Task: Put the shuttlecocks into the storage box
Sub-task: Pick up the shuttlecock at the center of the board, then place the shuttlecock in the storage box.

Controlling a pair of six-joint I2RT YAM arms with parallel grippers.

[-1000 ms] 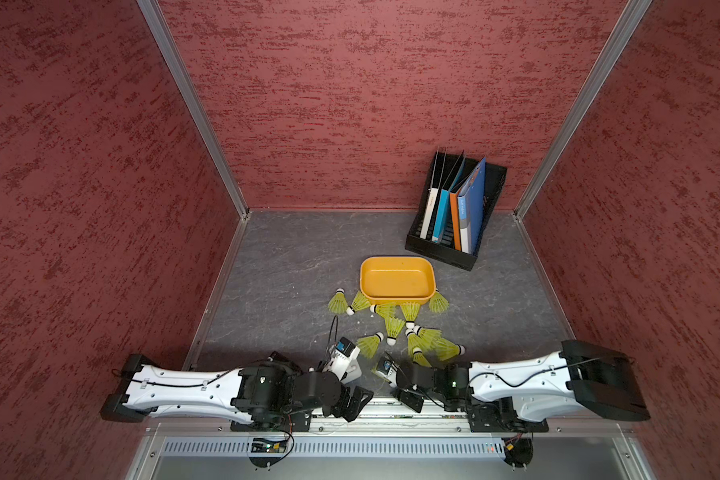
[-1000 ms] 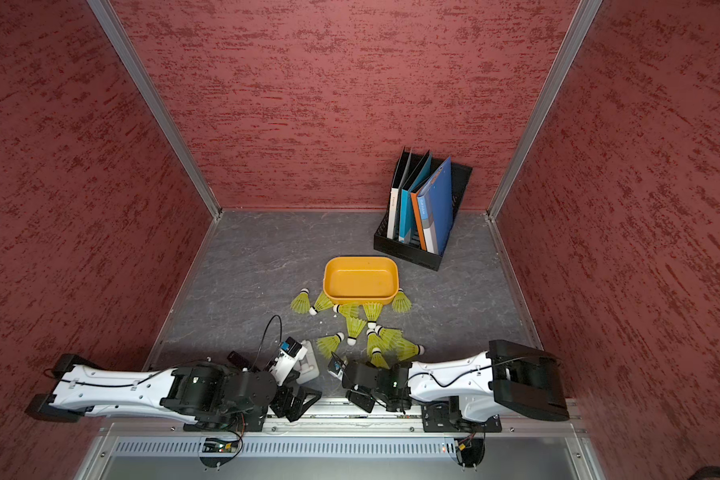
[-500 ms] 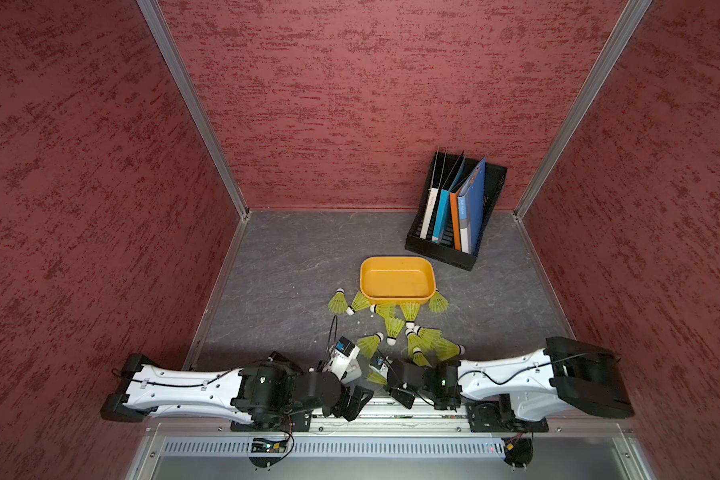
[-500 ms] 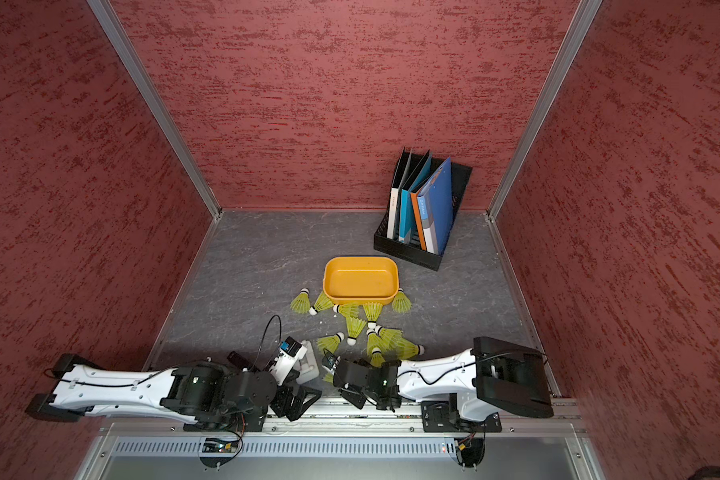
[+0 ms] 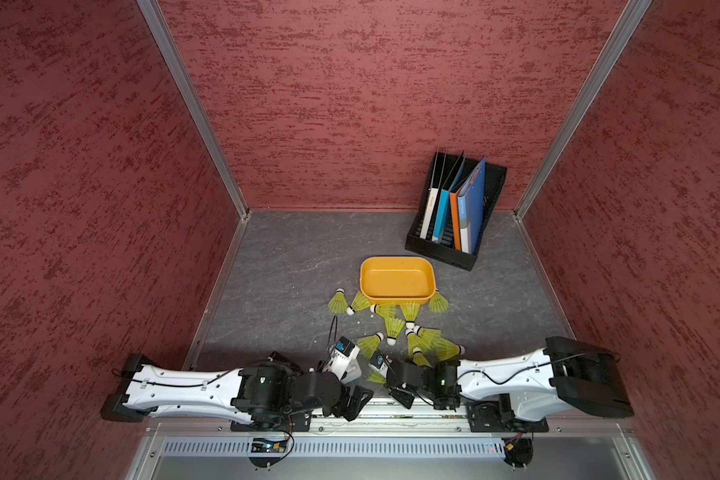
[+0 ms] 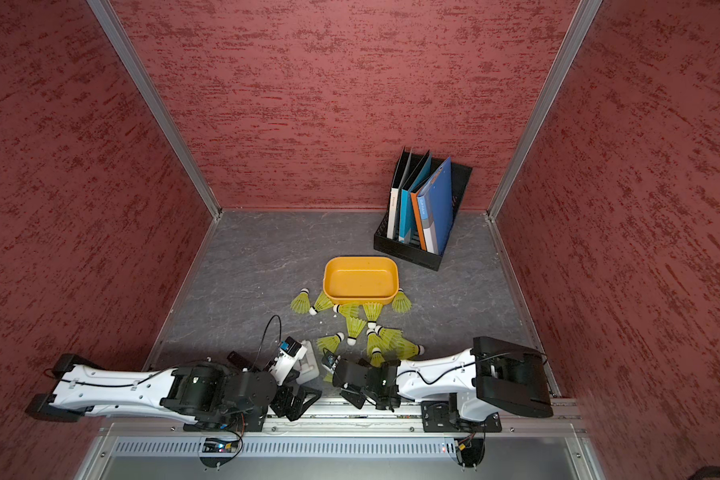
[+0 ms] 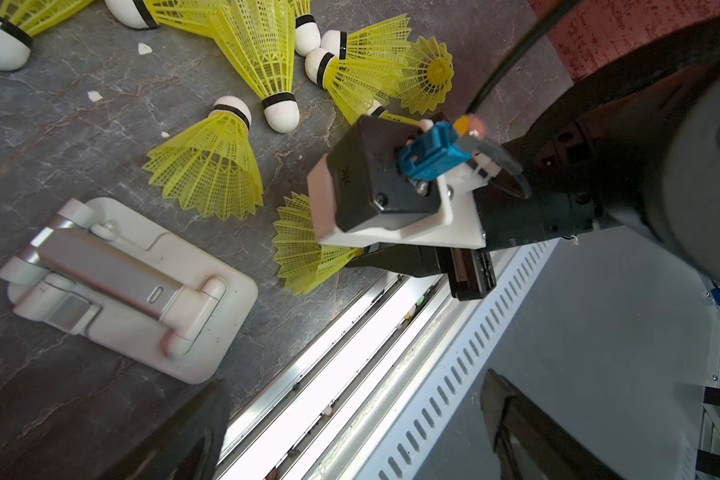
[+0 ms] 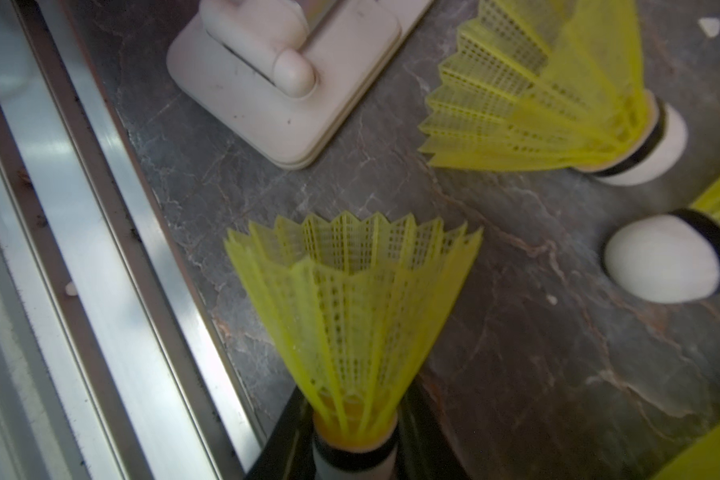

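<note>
Just closed, right jaws grip a shuttlecock (image 8: 350,316) by its cork, so carry to box (image 5: 395,297) comes next; left jaws wide.

You're in a robotics lab test booth: red textured walls (image 5: 350,104) framed by aluminium posts (image 5: 194,108), a grey tabletop (image 5: 292,266), and two white robot arms (image 5: 184,386) mounted on a metal rail (image 6: 350,422).

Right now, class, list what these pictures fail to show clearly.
Right wrist view: the right claw gripping the held shuttlecock is cut off by the frame edge.
Both top views: the right arm partly covers some shuttlecocks, so no exact count.
Both top views: the folder labels are too small to read.
</note>
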